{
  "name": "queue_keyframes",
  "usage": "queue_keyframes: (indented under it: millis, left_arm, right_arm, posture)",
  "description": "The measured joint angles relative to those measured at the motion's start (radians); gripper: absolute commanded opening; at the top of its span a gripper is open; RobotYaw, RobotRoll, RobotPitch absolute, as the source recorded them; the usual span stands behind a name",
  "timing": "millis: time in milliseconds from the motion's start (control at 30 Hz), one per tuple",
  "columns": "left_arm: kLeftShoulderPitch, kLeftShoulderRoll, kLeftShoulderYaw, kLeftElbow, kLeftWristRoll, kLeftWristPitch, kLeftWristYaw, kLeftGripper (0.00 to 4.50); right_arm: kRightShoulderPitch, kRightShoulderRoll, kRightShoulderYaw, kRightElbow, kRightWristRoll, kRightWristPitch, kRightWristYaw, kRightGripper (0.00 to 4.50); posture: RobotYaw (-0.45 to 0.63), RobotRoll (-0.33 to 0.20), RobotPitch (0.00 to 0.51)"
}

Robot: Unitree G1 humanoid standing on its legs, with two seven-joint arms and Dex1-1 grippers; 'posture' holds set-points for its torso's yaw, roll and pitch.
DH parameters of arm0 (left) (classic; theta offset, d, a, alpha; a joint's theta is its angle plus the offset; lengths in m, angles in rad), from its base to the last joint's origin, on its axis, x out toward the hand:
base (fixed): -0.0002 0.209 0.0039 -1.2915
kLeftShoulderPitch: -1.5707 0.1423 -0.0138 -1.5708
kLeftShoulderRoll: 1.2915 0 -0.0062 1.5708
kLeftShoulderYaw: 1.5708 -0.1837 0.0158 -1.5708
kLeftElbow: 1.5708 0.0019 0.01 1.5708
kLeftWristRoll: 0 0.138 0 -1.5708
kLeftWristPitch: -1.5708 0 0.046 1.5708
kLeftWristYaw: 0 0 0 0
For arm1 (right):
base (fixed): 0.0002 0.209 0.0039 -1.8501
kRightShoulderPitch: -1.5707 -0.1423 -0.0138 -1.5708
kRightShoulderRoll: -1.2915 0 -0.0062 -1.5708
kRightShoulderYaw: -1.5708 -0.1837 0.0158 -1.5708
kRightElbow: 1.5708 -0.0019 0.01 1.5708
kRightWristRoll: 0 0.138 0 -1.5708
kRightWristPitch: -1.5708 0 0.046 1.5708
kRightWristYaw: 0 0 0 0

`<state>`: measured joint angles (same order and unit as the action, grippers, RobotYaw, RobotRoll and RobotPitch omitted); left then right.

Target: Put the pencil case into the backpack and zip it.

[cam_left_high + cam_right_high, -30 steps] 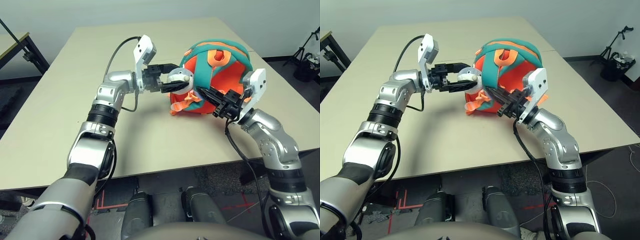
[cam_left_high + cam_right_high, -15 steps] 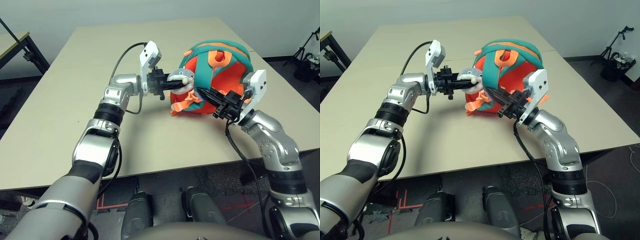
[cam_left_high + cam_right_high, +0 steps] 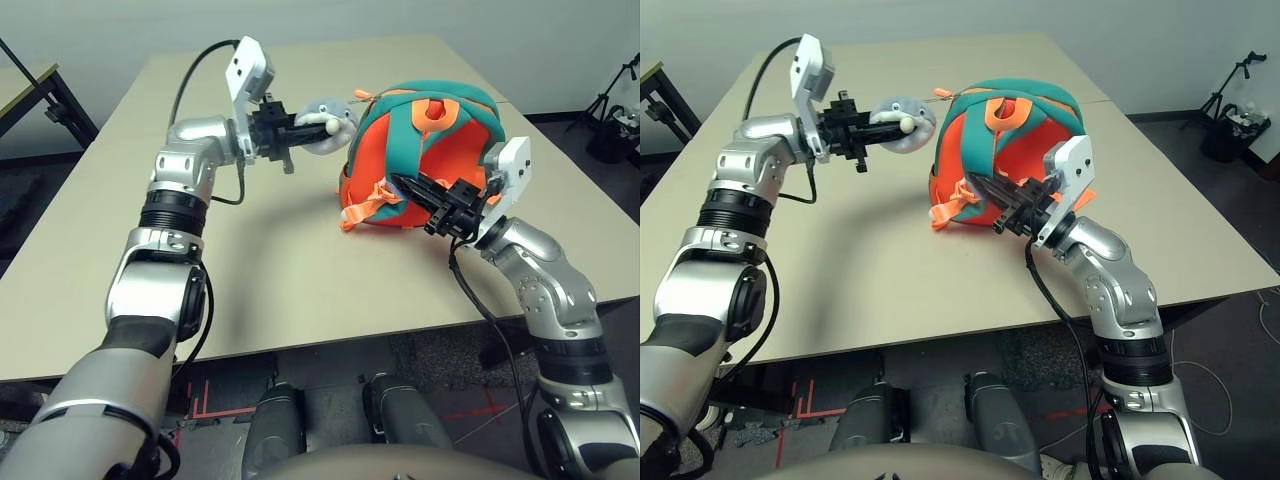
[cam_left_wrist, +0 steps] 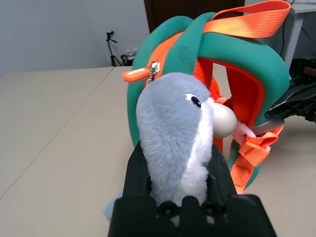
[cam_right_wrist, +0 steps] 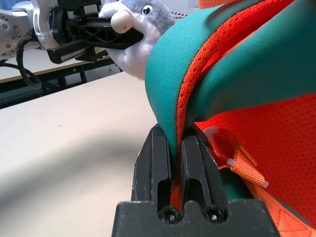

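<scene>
We see the backpack standing on the beige desk, its orange body and teal trim turned so the strap side faces us, orange straps hanging toward the desk near its base. Our left claw is clamped shut around the grey-white plush animal head, holding it out to the left side of the backpack and above the desk; in the left wrist view the plush fills the space between the two black fingers, its small dark eye and pale round nose showing. An orange zipper pull sits at the top edge of the backpack just behind the plush. Our right claw is closed on a teal shoulder strap on the near left side of the backpack, the fabric pinched between both fingers. The pencil case does not show in any view. We can read no brand, label or writing on the backpack or the plush.
</scene>
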<state>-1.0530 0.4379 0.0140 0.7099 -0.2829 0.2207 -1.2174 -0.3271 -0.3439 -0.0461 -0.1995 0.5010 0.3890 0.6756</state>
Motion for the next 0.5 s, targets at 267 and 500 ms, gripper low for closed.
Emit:
queue_keyframes:
  millis: [267, 500]
  left_arm:
    - [0.094, 0.059, 0.035, -0.108, -0.025, 0.059, 0.025, 0.44]
    - [0.207, 0.086, 0.055, -0.167, -0.042, 0.1, 0.057, 0.44]
  right_arm:
    - [-0.015, -0.001, 0.016, 0.005, 0.0, 0.002, 0.017, 0.0]
    - [-0.016, -0.002, 0.021, 0.005, 0.0, 0.005, 0.023, 0.0]
  posture:
    - [-0.18, 0.0, 0.03]
    - [-0.18, 0.0, 0.031]
